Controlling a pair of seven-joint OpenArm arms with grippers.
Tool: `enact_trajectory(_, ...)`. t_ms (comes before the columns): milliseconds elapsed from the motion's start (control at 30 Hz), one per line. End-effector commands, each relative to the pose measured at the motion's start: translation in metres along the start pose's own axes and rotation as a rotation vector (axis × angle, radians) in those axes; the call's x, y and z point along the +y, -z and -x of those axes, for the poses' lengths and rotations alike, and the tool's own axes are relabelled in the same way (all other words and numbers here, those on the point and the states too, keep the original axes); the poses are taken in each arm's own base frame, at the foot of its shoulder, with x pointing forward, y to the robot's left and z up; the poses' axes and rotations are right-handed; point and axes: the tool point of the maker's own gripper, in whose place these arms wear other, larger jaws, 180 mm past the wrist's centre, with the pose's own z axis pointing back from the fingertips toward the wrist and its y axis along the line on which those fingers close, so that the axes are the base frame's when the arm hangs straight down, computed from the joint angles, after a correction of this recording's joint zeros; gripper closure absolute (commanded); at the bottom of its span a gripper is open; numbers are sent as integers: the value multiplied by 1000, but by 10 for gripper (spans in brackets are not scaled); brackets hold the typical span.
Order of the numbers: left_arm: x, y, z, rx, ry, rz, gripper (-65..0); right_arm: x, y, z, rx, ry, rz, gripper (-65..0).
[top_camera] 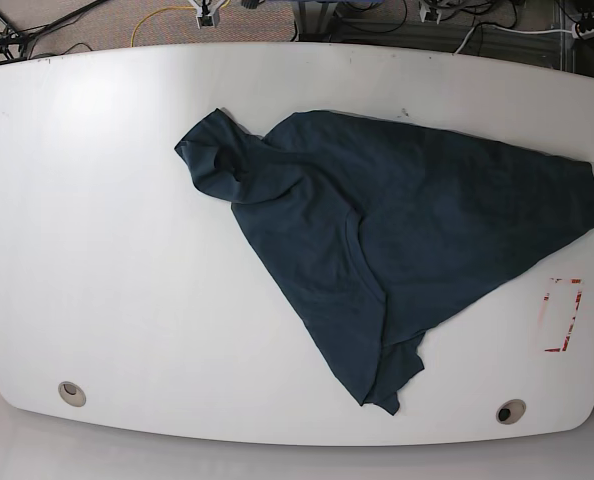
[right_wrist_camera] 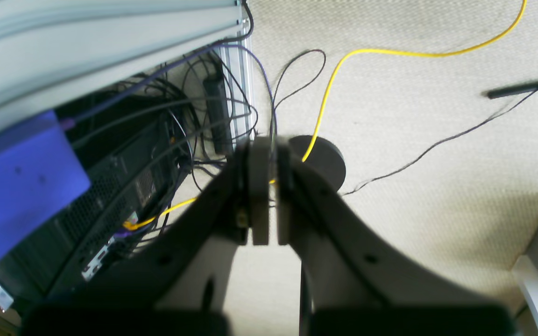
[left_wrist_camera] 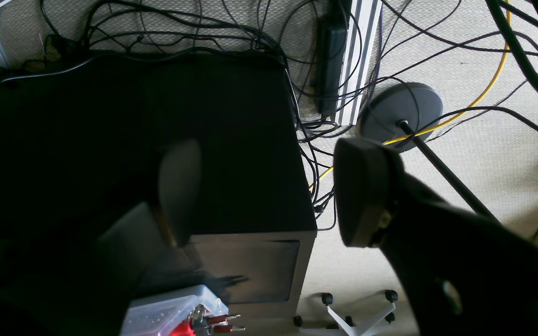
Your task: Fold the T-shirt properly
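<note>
Large plain dark navy-teal cloth T-shirt [top_camera: 397, 240] is lying crumpled on the white oval desk [top_camera: 97, 250], sprawling right of desk centre. Left pincer [left_wrist_camera: 269, 191] is hanging released off the desk; right pincer [right_wrist_camera: 269, 196] is clenched, empty. Flatten first, spreading bunched upper-left end. Long axis is running upper-left to lower-right.

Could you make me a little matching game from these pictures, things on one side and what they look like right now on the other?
Things:
1. T-shirt
2. left gripper
3. right gripper
4. yellow cable

States:
A. jaws closed together, nothing between them
B. lying crumpled and unfolded on the white table
C. trailing across the carpet
D. jaws spread wide, holding nothing

Pairs: 1-B, 2-D, 3-A, 4-C
</note>
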Motion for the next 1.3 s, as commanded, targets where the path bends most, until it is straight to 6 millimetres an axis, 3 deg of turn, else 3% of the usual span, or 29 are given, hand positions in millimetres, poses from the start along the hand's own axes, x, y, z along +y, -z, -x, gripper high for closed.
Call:
enact_trajectory(0, -7, 0, 12, 15, -5, 9, -412, -1, 0, 4, 9, 10, 7, -8)
enact_trajectory(733, -6, -1, 12, 13, -9, 9, -410, -3, -1, 3, 10, 9, 10, -5)
enact_trajectory(1267, 10, -13, 19, -77, 25, 8, -413, -16, -19, 27, -29, -19, 48, -8)
